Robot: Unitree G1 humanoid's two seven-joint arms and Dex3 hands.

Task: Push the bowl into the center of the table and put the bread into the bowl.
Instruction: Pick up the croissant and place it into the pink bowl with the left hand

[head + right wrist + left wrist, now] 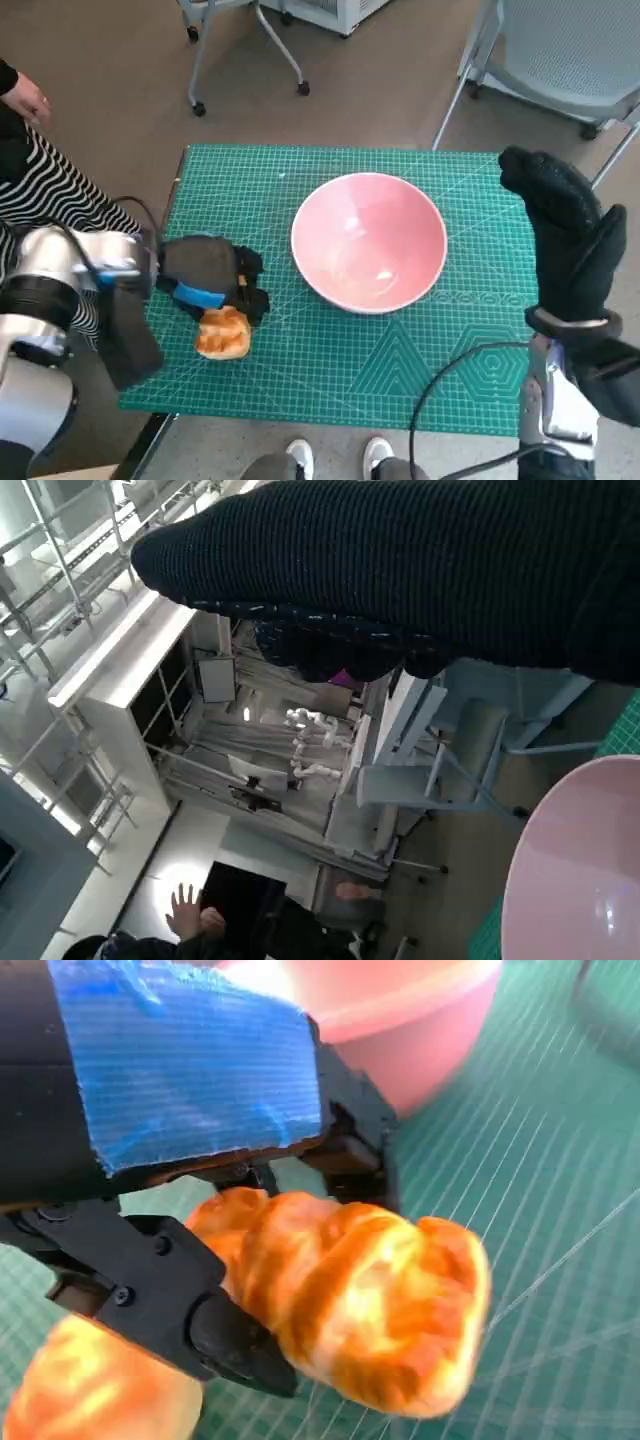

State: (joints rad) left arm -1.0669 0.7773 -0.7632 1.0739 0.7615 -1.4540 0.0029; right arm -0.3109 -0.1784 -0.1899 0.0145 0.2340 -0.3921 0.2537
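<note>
A: Head cam, quick look: pink bowl (368,242) sits upright on the green mat (440,360), roughly mid-table, a bit toward the far edge. Nothing inside it.

B: And the bread (223,333)?

A: Down on the mat near the left front corner, well apart from the bowl. Left hand (212,275) is right on top of it, blue tape up, fingers over the bread's far side.

B: Wrist cam confirms? Left wrist view shows the bread (370,1305) big and golden, black fingers (160,1290) wrapped round it on both sides. Looks like a proper grip to me.

A: Agreed, it's holding the bread. Whether the bread is off the mat or resting on it, can't tell. Bowl (400,1010) shows just beyond the hand in that view.

B: Right hand?

A: Right hand (565,235) is up in the air at the table's right side, glove fingers pointing away from the robot, beside the bowl's right rim but not touching. Holds nothing. Fingers look straight and together-ish (hard to judge the spread from above).

B: Right wrist view gives just the glove (420,570) as a dark band, bowl rim (580,880) in one corner, a person's raised hand (185,912) far off.

A: Person in a striped garment (45,190) sits at the left, shoes (335,455) at the front edge.
</note>
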